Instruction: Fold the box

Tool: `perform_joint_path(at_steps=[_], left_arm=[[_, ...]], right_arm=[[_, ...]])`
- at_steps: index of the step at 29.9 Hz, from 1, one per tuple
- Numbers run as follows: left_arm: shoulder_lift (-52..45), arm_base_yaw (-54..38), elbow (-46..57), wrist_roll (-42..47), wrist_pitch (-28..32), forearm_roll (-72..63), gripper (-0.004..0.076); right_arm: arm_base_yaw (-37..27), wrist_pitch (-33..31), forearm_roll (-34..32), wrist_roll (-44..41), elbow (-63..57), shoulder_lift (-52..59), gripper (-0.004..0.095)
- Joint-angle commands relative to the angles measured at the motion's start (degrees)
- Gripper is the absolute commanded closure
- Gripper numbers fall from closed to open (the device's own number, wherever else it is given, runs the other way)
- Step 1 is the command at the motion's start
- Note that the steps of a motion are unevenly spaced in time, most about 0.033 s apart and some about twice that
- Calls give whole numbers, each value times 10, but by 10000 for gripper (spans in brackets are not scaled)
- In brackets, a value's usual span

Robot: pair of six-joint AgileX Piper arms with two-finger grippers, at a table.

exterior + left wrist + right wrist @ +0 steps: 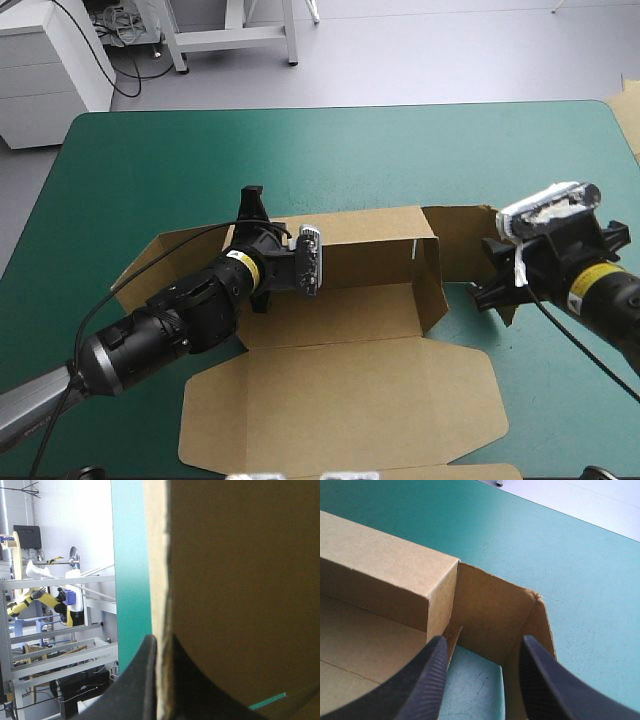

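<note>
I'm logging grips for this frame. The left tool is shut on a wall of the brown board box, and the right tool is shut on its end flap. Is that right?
Not quite. The left tool is shut on a wall of the brown board box, but the right tool is open: the right wrist view shows its black fingers standing apart before the end flap.

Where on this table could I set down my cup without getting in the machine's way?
The widest bare stretch of teal-green cover runs between the box's back wall and the far edge. Crowded: mid-table, where the left end effector clamps the box's back wall and the right end effector stands open at its right end.
</note>
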State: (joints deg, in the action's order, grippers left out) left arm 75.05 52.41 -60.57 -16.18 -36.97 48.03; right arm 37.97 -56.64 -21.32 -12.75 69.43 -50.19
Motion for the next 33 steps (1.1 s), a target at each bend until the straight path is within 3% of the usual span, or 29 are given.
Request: perform_joint_path(at_steps=[1, 8, 18, 28, 33], left_arm=[[-10, 3, -16, 1, 12, 0, 733], [-10, 3, -16, 1, 12, 0, 733], [-10, 3, -16, 1, 14, 0, 733], [-10, 3, -16, -2, 14, 0, 733], [-10, 3, -16, -2, 14, 1, 733]], right_arm=[[-3, 6, -23, 10, 74, -53, 481], [-64, -29, 9, 37, 192, -160, 481], [-176, -39, 147, 150, 319, -305, 481], [-270, -77, 256, 240, 382, -422, 481], [-279, -94, 271, 267, 388, -465, 481]])
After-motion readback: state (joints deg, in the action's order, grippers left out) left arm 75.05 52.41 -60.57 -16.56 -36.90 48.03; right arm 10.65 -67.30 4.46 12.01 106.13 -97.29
